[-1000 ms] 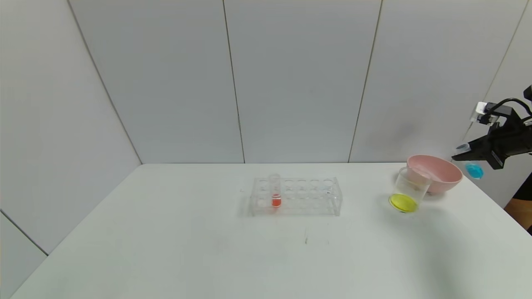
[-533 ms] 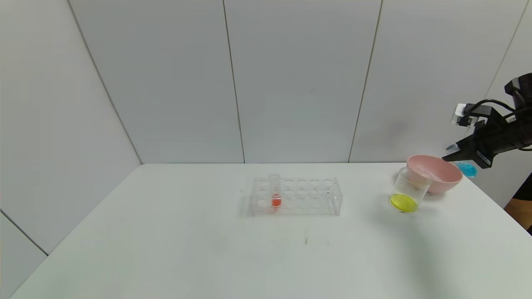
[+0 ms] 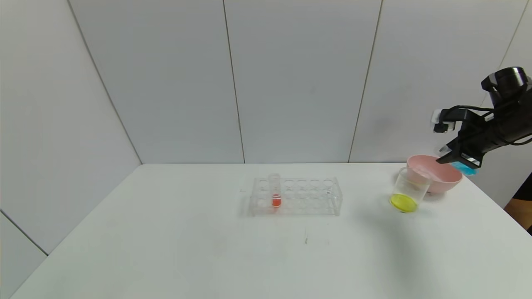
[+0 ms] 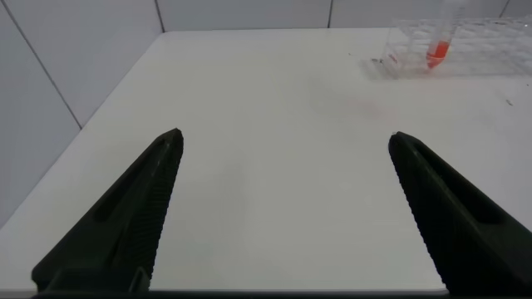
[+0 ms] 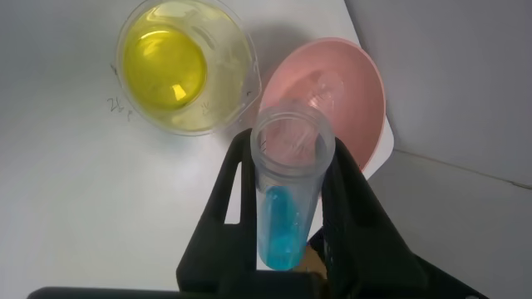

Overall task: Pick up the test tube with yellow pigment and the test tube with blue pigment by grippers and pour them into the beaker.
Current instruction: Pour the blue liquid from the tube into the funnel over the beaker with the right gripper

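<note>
My right gripper (image 3: 444, 158) is shut on the test tube with blue pigment (image 3: 466, 167), tilted, mouth toward the beaker, over the far right edge of a pink bowl. In the right wrist view the gripper (image 5: 293, 166) clamps the tube (image 5: 283, 224), and blue liquid sits at the tube's lower end. The beaker (image 3: 409, 189) stands left of the bowl with yellow liquid in its bottom, and it also shows in the right wrist view (image 5: 179, 71). No test tube with yellow pigment is in view. My left gripper (image 4: 284, 137) is open and empty above bare table.
The pink bowl (image 3: 440, 176) touches the beaker's right side; something clear lies inside it (image 5: 320, 83). A clear tube rack (image 3: 307, 195) stands mid-table with a red-tinted tube (image 3: 274, 191) in it. The table's right edge (image 3: 498, 207) is close to the bowl.
My right gripper has moved left with the blue tube, from beyond the table's right edge to over the pink bowl. The beaker and rack have not moved.
</note>
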